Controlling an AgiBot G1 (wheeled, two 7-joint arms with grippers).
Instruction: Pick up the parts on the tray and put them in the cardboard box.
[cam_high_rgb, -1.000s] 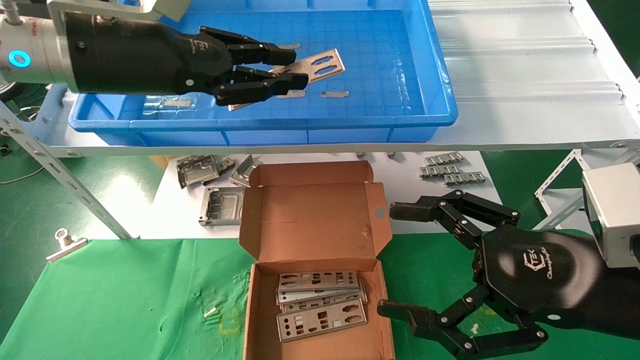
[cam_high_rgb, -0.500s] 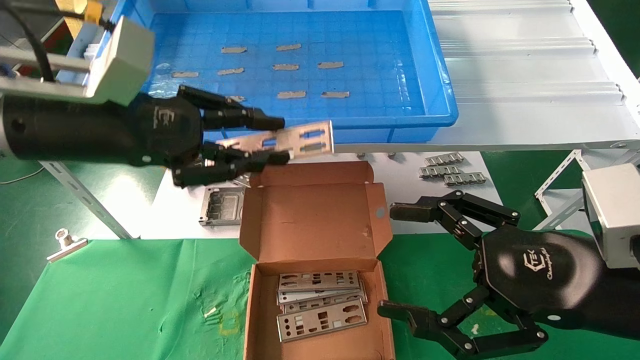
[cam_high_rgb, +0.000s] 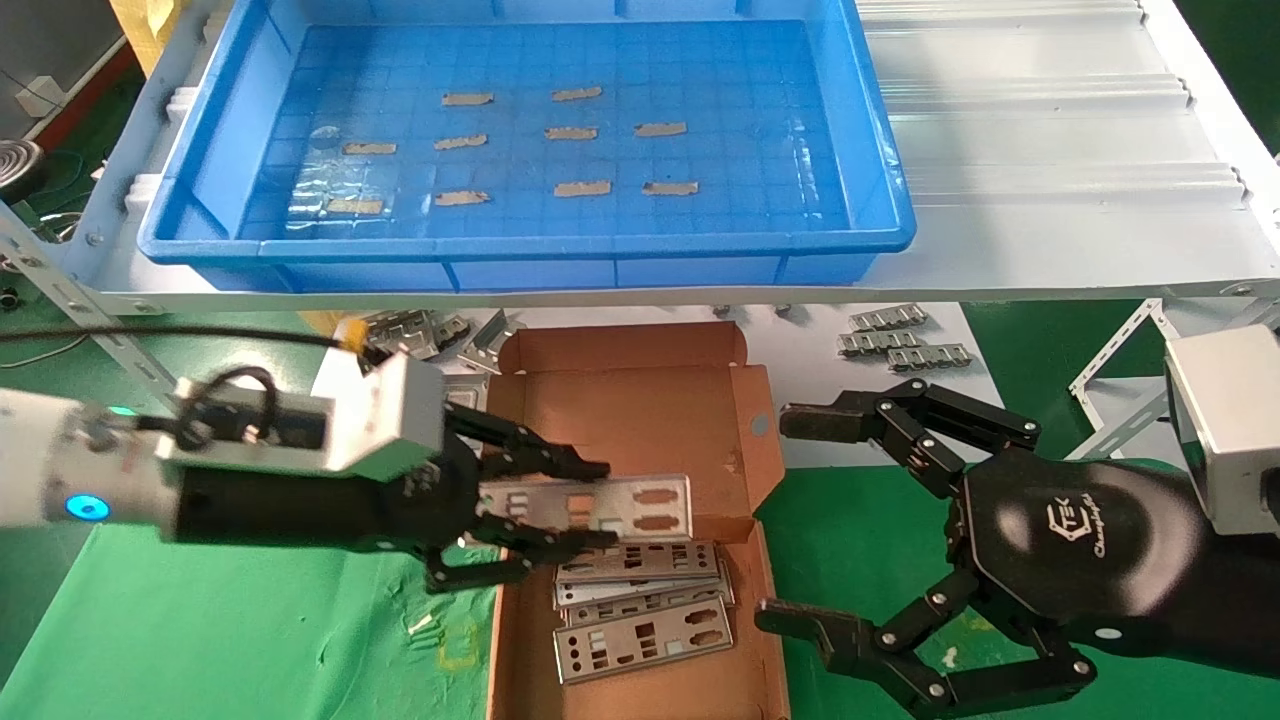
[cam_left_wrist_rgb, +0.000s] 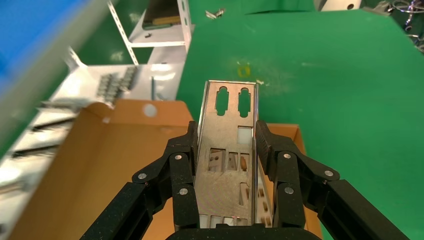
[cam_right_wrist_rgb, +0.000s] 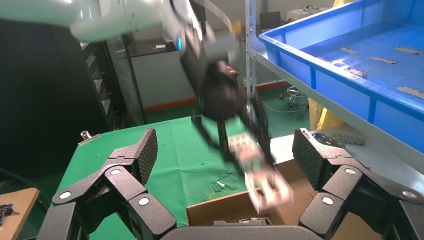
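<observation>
Since a second ago the left gripper (cam_high_rgb: 545, 515) has carried its plate (cam_high_rgb: 600, 507) out of the blue tray (cam_high_rgb: 880, 215), down past the shelf edge, to hang over the cardboard box (cam_high_rgb: 505, 650) at the near middle of the green worktop. Its fingers (cam_left_wrist_rgb: 182, 165) are closed on the plate's two long edges, clamping it about halfway along, so the far half sticks out free.

Nearest, at the worktop's near right corner, the right gripper (cam_high_rgb: 790, 520) sits parked beside the box with its fingers spread wide and nothing in them.

In the box floor several plates (cam_high_rgb: 645, 635) already lie in a loose stack. The held plate hovers just above their far end, roughly level, its long axis running across the box from left to right, the end with the two slots pointing toward the right wall. The stacked plates lie much the same way.

Beyond, the raised flap (cam_high_rgb: 640, 440) stands open. Farthest, the tray on the shelf shows only tape strips (cam_high_rgb: 582, 188) on its grid floor; no plate is visible there. This looks like the last one, with only lowering and release left.
</observation>
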